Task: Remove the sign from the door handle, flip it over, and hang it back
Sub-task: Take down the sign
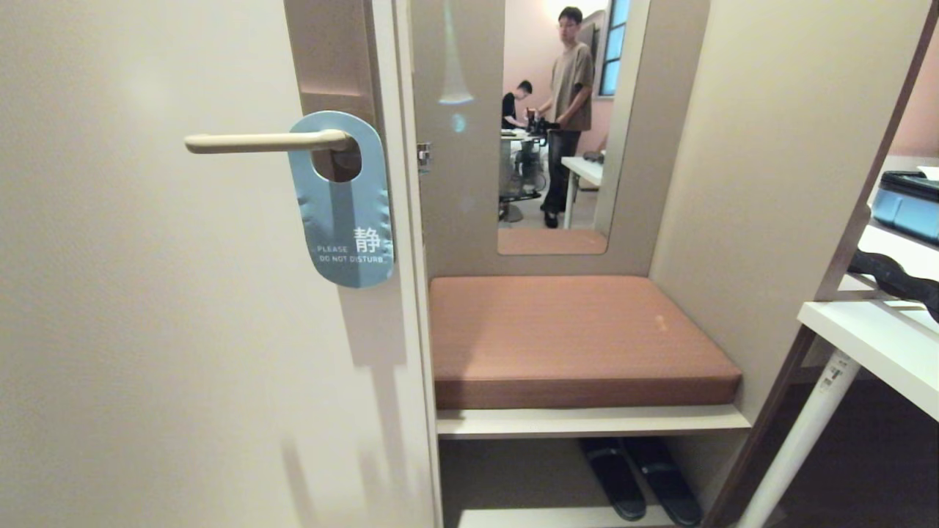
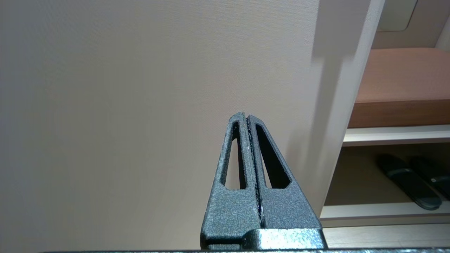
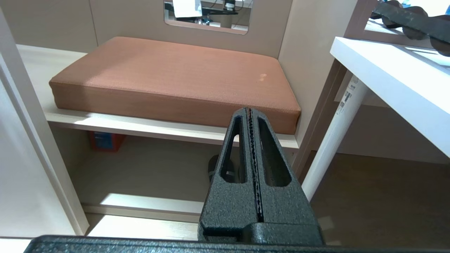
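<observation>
The sign (image 1: 343, 220) hangs on the cream door handle (image 1: 257, 141) in the head view, its blue "PLEASE DO NOT DISTURB" face outward, the handle's elbow through its hole. Neither arm shows in the head view. My left gripper (image 2: 247, 116) is shut and empty, low in front of the plain door face. My right gripper (image 3: 249, 109) is also shut and empty, pointing toward the bench cushion. The sign and handle appear in neither wrist view.
Right of the door edge is a niche with a brown cushion (image 1: 572, 337) on a shelf and dark slippers (image 1: 638, 477) below. A white table (image 1: 880, 345) with a white leg stands at right. A mirror (image 1: 557, 125) shows two people.
</observation>
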Available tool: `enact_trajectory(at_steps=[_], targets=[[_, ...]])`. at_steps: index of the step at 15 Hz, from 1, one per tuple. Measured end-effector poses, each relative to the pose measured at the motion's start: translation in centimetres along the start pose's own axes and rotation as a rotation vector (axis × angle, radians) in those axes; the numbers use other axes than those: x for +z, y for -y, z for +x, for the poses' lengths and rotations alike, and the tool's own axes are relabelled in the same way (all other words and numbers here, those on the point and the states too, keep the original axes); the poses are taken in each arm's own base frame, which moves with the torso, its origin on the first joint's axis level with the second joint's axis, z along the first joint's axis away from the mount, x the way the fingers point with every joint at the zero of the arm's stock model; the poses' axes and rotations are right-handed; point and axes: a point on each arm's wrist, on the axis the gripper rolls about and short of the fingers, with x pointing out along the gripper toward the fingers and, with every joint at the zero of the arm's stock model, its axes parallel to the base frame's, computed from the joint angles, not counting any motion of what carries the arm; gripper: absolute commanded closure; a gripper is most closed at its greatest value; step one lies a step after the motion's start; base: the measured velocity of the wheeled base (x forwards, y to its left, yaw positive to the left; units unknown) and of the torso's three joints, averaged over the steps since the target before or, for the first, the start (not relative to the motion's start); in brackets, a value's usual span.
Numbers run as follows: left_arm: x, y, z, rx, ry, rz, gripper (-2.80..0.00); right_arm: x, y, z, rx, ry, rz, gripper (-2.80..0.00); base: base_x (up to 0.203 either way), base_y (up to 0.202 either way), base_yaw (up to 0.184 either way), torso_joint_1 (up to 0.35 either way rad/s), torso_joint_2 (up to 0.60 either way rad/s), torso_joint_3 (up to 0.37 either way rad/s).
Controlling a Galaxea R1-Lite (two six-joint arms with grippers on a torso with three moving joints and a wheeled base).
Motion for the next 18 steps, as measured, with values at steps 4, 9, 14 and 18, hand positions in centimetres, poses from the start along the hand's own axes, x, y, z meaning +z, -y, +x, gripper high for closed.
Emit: enact_trajectory(at_steps=[4, 9, 14, 18], targets=[[0.0, 0.0, 0.0, 0.0, 0.0, 0.0, 0.0, 0.01, 0.0, 0.0, 0.0, 0.001, 0.0, 0.0, 0.0, 0.144, -0.002, 0.005, 0.0, 0.002], [0.0, 0.0, 0.0, 0.0, 0.0, 0.0, 0.0, 0.0, 0.0, 0.0, 0.001, 0.0, 0.0, 0.0, 0.0, 0.193, 0.0, 0.003, 0.0, 0.002], [0.0, 0.0, 0.0, -0.002, 0.0, 0.004, 0.0, 0.0, 0.0, 0.0, 0.0, 0.0, 0.0, 0.0, 0.0, 0.084, -0.001, 0.001, 0.0, 0.001], [0.0, 0.0, 0.0, -0.002, 0.0, 0.005, 0.0, 0.0, 0.0, 0.0, 0.0, 0.0, 0.0, 0.0, 0.0, 0.0, 0.0, 0.0, 0.0, 0.0]])
